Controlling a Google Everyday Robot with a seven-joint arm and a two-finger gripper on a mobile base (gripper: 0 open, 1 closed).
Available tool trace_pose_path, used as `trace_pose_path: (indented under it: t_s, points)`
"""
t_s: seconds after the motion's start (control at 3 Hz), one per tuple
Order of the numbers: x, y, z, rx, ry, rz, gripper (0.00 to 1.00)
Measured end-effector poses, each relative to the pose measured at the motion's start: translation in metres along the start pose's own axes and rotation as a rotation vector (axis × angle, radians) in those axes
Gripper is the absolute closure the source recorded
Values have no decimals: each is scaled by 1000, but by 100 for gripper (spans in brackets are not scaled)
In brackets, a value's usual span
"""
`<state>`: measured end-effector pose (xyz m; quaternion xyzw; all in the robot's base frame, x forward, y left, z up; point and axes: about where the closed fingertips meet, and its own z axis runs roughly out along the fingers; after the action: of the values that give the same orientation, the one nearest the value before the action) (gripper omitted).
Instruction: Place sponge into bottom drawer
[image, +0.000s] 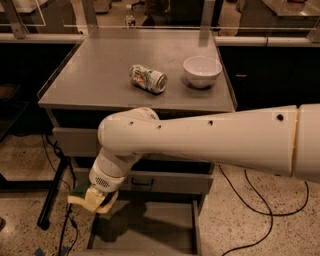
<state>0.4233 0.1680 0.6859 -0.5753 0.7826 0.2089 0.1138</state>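
Observation:
My gripper (98, 199) hangs at the end of the big white arm, in front of the cabinet at lower left. It is shut on the sponge (76, 196), a yellow pad with a dark green layer that sticks out to the left of the fingers. The bottom drawer (150, 231) is pulled open below, a shallow grey tray with a bare floor. The gripper and sponge hover just above the drawer's left back corner.
A printed drink can (148, 78) lies on its side on the grey cabinet top (90, 75), with a white bowl (202, 71) to its right. Two closed drawer fronts (165, 182) sit above the open drawer. Black cables (260, 200) lie on the floor.

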Motion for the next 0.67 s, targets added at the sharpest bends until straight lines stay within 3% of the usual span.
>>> trace_pose_path:
  t_s: [0.67]
  points:
    - [56,-28,69,-24,27,69,100]
